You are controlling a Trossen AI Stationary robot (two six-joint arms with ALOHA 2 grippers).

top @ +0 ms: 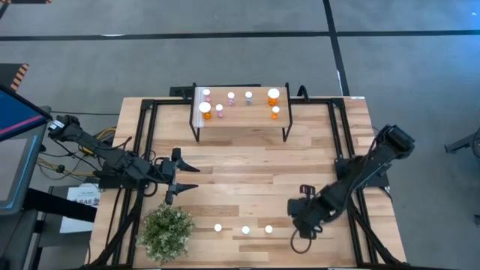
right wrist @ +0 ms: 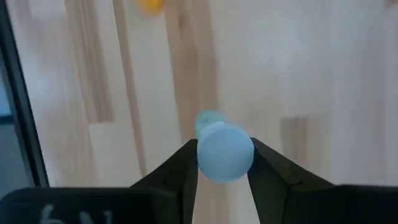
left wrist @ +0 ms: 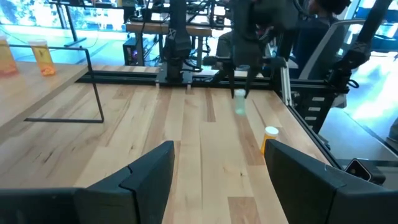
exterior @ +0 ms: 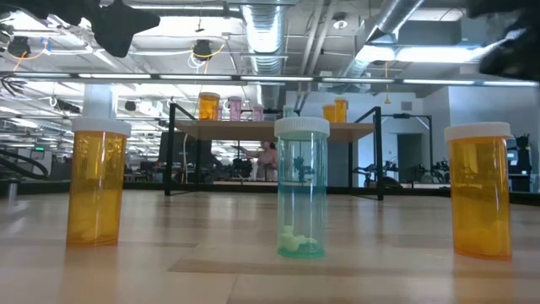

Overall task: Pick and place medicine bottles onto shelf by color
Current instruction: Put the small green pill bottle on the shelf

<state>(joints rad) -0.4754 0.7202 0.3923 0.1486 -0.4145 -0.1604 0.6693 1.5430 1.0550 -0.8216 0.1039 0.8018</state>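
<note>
Left gripper [top: 178,180] waits beside the potted plant [top: 165,231], fingers spread, holding nothing. Three bottles stand in a row on the near tabletop [top: 247,169]; the low view gives their colours (high view shows caps only): orange bottle [exterior: 97,181], teal bottle [exterior: 302,187], second orange bottle [exterior: 480,189]. Shelf [top: 241,118] carries seven bottles. Right gripper [right wrist: 224,163]: right wrist view shows both fingers pressed against a white-capped teal held bottle [right wrist: 222,147], above the tabletop.
</note>
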